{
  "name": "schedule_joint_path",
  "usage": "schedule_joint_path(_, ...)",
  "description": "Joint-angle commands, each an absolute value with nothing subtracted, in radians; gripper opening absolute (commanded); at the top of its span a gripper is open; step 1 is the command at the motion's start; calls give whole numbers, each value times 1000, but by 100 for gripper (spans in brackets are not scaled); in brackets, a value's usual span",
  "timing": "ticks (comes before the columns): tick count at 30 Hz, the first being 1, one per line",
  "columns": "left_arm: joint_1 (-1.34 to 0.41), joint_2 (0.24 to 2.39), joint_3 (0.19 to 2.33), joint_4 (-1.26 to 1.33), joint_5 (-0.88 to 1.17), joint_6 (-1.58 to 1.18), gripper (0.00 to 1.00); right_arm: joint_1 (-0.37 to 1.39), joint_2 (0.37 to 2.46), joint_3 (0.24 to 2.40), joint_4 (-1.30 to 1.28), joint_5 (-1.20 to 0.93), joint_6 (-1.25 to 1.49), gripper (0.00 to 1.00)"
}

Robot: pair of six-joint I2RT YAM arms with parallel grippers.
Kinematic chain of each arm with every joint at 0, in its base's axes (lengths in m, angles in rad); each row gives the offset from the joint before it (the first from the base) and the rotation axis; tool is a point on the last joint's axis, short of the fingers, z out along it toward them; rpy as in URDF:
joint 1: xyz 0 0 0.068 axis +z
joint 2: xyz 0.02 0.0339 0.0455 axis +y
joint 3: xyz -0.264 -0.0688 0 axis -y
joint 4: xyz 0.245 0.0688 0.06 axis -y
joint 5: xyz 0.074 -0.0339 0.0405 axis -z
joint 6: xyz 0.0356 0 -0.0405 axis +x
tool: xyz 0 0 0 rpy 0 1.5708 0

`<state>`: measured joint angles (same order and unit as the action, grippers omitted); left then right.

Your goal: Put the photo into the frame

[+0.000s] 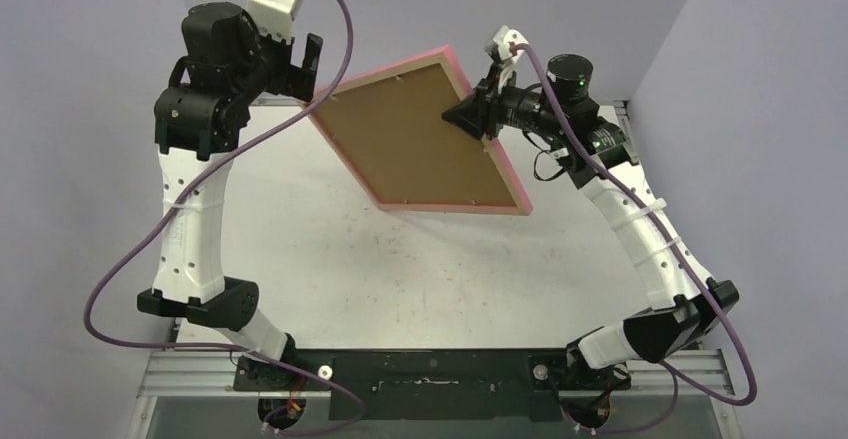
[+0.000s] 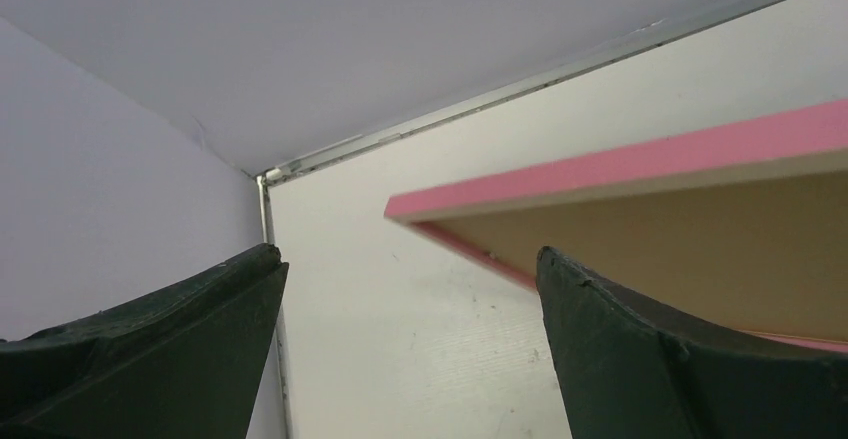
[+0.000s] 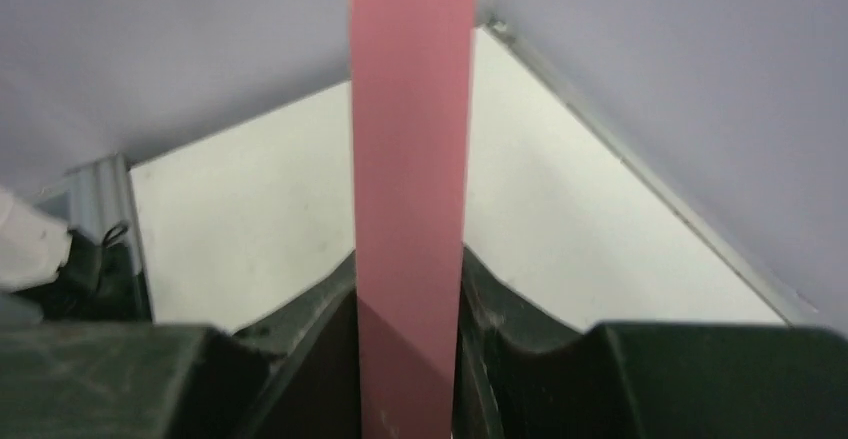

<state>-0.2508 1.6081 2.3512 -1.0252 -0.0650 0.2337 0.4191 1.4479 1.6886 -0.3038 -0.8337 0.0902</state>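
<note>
Where the top view looks down over both arms, the frame is held up tilted over the white table, with its brown backing panel turned toward the camera and the pink border running round it. The right gripper is clamped on the frame's right-hand edge, near its middle. Nothing else grips the frame. The left gripper sits just beside the frame's left corner, jaws spread and touching nothing. Whether the frame's low corner rests on the table cannot be told.

In the left wrist view, the two dark fingers stand wide apart with only bare table between them. The frame's pink corner lies beyond them, about midway between the fingers and clear of both.

In the right wrist view, the frame's pink edge runs straight up the middle — pinched between the two fingers, one pressed against each face.
</note>
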Motion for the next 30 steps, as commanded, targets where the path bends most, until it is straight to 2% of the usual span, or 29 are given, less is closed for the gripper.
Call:
schedule_joint_path(1,-212,1551,2352,-977,-26,152,95,508,1368,1766,-567,-439,-163,5)
schedule_joint_path(4,-185,1547,2357,-976,-26,123,94,626,1375,1854,-661,-260,-238,5)
schedule_joint_path(8,-160,1551,2360,-981,-40,95,94,874,1385,1897,-739,65,-330,5)
schedule_joint_path(13,-115,1552,2345,-984,-14,65,94,1276,1424,1867,-763,537,-458,5)
schedule_joint_path(17,-93,1543,2320,-980,-1,59,94,1460,1483,1801,-806,749,-477,5)
schedule_joint_path(25,-78,1520,2257,-989,42,51,93,1541,1529,1543,-786,920,-450,5)
schedule_joint_path(30,-69,1508,2224,-987,59,56,93,1542,1586,1458,-790,935,-404,5)
